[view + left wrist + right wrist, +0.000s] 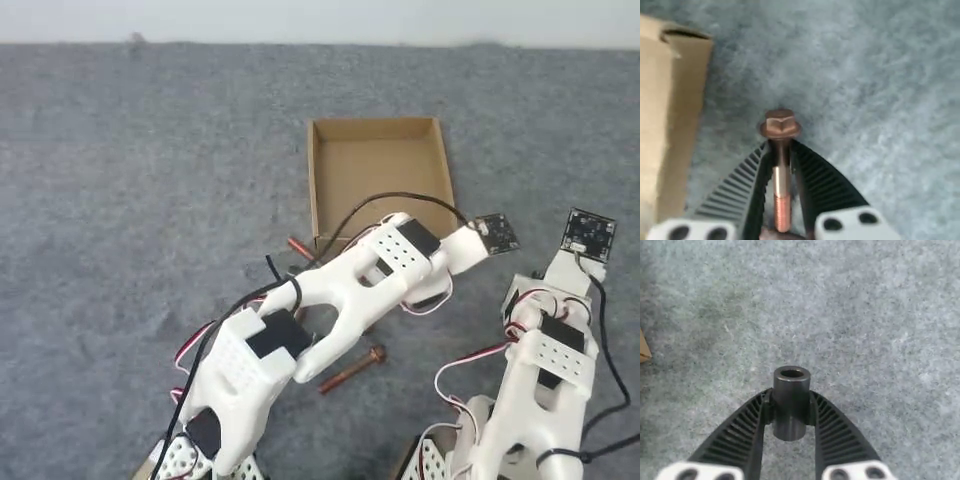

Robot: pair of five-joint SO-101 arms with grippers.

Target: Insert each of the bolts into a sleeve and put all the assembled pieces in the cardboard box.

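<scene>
My left gripper [780, 148] is shut on a copper bolt [780, 125], whose hex flange head sticks out past the fingertips. It hangs over grey carpet beside a corner of the cardboard box [670, 100]. My right gripper [790, 399] is shut on a black sleeve [791, 390], which points outward with its open bore showing. In the high view the box [318, 180] stands open at the centre back. The left arm [340, 290] stretches across in front of it and the right arm [550, 360] is at the lower right.
Two loose copper bolts lie on the carpet: one [352, 368] near the left arm's middle and another [300, 246] by the box's front left corner. Grey carpet [130, 200] covers the whole table, with open room to the left.
</scene>
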